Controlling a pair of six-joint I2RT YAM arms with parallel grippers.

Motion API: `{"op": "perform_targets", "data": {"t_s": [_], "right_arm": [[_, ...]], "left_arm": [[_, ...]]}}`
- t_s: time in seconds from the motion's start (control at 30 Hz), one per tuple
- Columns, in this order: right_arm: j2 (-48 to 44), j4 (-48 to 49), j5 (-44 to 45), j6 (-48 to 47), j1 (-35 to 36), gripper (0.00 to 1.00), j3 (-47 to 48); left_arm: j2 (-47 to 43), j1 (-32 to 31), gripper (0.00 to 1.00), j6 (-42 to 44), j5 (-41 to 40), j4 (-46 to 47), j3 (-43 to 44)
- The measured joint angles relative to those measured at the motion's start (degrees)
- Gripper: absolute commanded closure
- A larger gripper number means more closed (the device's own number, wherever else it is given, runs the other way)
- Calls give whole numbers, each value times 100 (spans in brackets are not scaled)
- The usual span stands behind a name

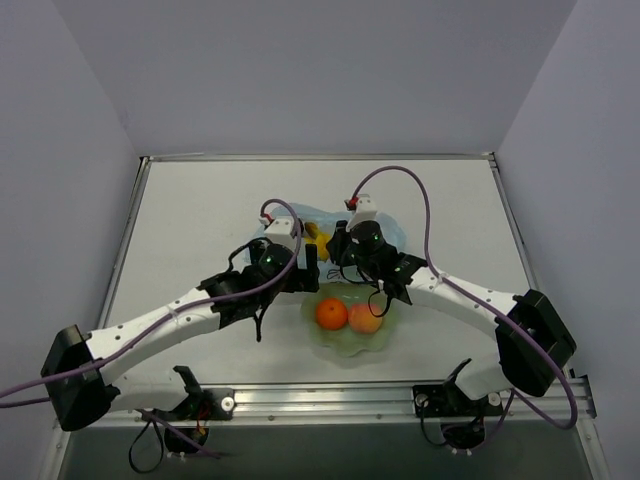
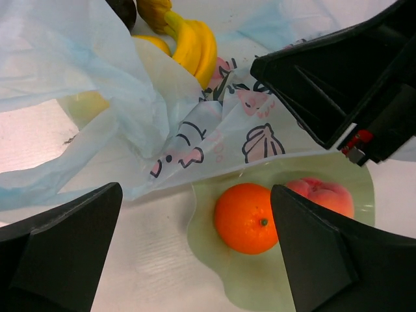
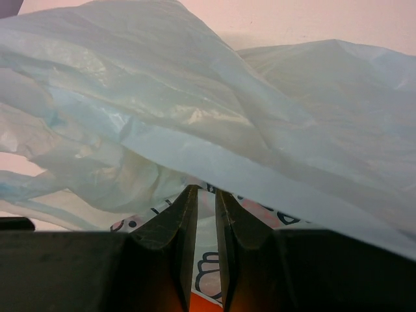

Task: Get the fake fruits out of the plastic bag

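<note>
An orange (image 2: 246, 218) and a peach-pink fruit (image 2: 325, 195) lie in the pale green bowl (image 2: 260, 289). My left gripper (image 2: 195, 211) hangs open well above the table, left of and behind the orange, which is untouched. The light-blue plastic bag (image 2: 97, 78) lies behind the bowl, its mouth raised. Yellow bananas (image 2: 192, 42) and a dark round fruit (image 2: 123, 8) show inside it, and a yellow oval fruit (image 2: 84, 104) shows through the film. My right gripper (image 3: 206, 192) is shut on the bag's (image 3: 227, 97) printed edge. From above, both grippers (image 1: 312, 268) (image 1: 345, 245) meet over the bag (image 1: 392, 228).
The bowl (image 1: 345, 345) sits near the table's front edge, between the two arms. The bag's printed edge drapes down onto the bowl's far rim. Grey walls close the table in on three sides.
</note>
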Motion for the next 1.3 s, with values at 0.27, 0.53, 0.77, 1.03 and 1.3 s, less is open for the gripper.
{"op": "perform_targets", "data": {"t_s": [0.27,0.53,0.77,1.03,1.3], "right_arm": [[2,15,-74,-52,-20,86,2],[177,33,-74,-79,-26,86,83],[461,57,-76,-81,13,84,177],[1252,114,-13,-142,39,65,754],[2015,50,693,203,52,43,1185]], "left_arm": [[1202,50,4,254,-850,-122,533],[1805,439,22,442,-1335,166,551],[1794,992,72,573,-1187,1067,197],[1480,1093,98,717,-859,1532,-435],[660,1152,98,575,-407,1834,-1266]]}}
